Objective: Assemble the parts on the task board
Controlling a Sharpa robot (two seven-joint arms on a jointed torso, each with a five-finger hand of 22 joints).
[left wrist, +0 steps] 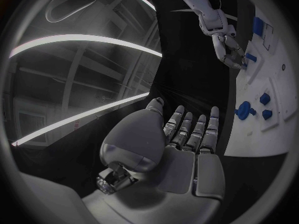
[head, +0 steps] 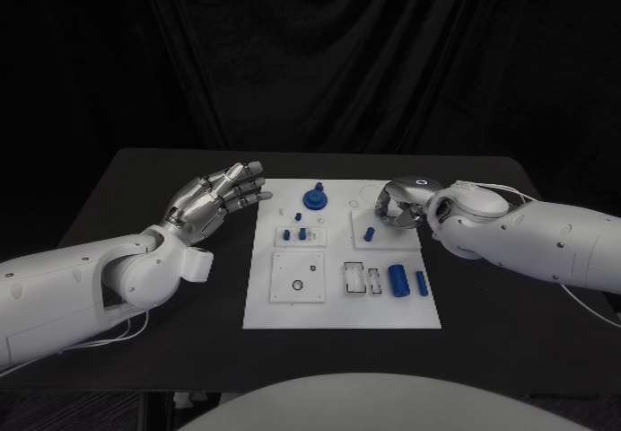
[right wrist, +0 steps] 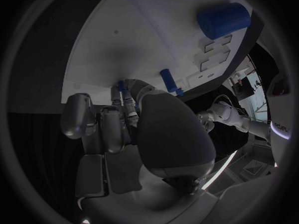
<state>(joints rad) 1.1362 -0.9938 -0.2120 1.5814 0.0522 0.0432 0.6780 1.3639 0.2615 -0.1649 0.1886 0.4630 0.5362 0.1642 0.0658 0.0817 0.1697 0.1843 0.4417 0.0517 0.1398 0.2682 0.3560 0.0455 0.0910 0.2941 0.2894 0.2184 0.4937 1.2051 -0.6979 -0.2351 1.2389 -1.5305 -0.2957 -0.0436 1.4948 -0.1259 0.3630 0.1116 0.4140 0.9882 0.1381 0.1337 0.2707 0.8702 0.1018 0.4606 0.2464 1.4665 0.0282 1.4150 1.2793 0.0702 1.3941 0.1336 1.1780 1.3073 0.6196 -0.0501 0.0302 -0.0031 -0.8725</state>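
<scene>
The white task board [head: 339, 301] lies in the middle of the table. On it are a round blue knob [head: 315, 196], small blue pegs [head: 295, 234], a blue cylinder [head: 398, 280] and a thin blue bar [head: 422, 283]. My left hand [head: 220, 199] hovers over the table beside the board's far left corner, fingers spread, holding nothing. My right hand [head: 398, 205] is curled down over the board's far right corner. In the right wrist view its fingertips sit around a small blue peg [right wrist: 120, 86]. Another blue peg [head: 369, 234] stands just in front of that hand.
The black table [head: 155, 180] runs around the board, with bare surface at the left, right and front. Near the board's front a square plate with a small ring [head: 298, 285] sits beside rectangular slots [head: 362, 278]. A black curtain hangs behind the table.
</scene>
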